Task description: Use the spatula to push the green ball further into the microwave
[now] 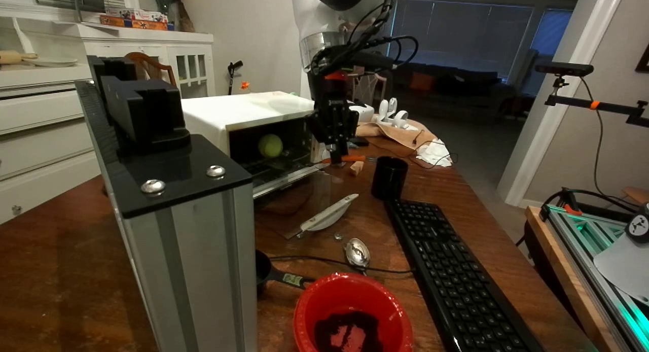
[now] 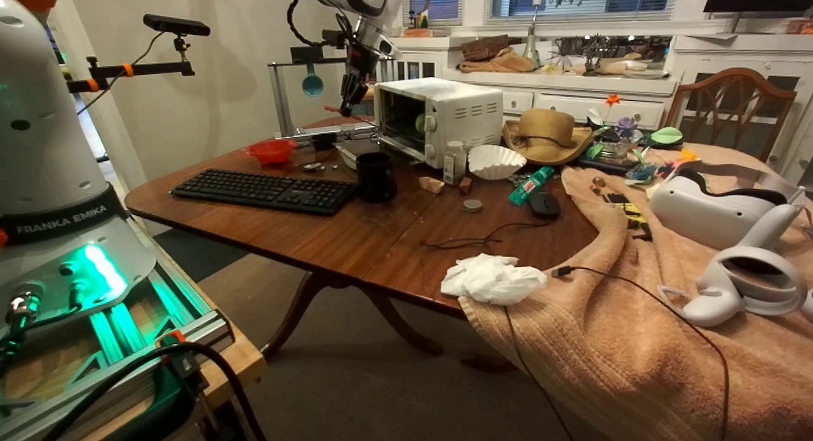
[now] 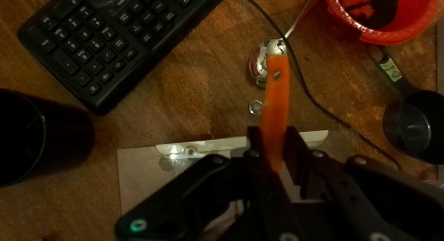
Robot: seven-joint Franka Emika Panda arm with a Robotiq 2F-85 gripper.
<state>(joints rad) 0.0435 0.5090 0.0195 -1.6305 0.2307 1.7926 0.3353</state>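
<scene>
The white microwave stands on the table with its front open; it also shows in an exterior view. The green ball is inside it, on the floor of the dark cavity. In an exterior view the ball is partly hidden behind the control panel side. My gripper is in front of the opening, apart from the ball. It is shut on the orange handle of the spatula. The handle sticks out away from the microwave. The spatula's blade end points toward the opening and is hidden in the wrist view.
A clear panel with a white handle lies low before the opening. Near it are a black mug, a keyboard, a spoon, a black measuring cup and a red bowl. A tall grey column stands beside the microwave.
</scene>
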